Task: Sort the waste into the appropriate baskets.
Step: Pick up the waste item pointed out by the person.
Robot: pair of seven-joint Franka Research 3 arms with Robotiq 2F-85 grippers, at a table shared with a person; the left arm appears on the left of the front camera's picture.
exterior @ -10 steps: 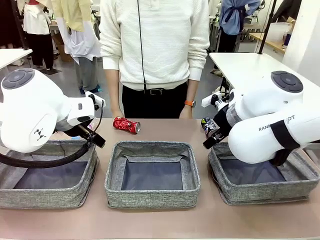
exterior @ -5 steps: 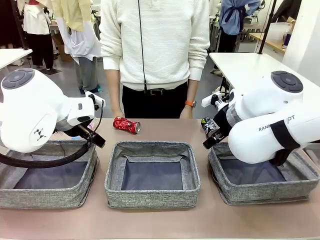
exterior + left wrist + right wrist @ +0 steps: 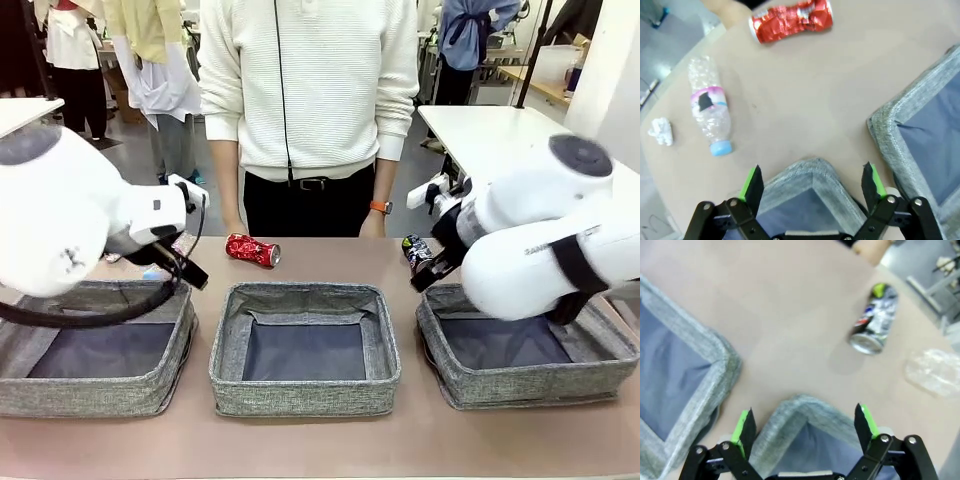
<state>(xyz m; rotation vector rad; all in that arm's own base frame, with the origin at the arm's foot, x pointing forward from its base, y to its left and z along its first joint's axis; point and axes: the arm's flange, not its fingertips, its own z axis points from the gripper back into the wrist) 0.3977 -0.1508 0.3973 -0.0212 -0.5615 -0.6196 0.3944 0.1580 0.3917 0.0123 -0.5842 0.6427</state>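
Our left jaws are spread wide over the far corner of the left basket. Nothing is between them. Our right jaws are spread wide too, over the far corner of the right basket, and they pinch nothing. The middle basket sits between those two on the bench.

The red can lies on its side on the bench, behind the middle basket and close to the person. The dark can with green marks lies on the bench just behind the right basket.

From the left wrist we see a clear bottle with a blue cap lying on the bench past the left basket. A white tissue wad lies near it, not touching. From the right wrist we see a crumpled clear thing on the bench past the dark can. It is too blurry for us to tell what it is.
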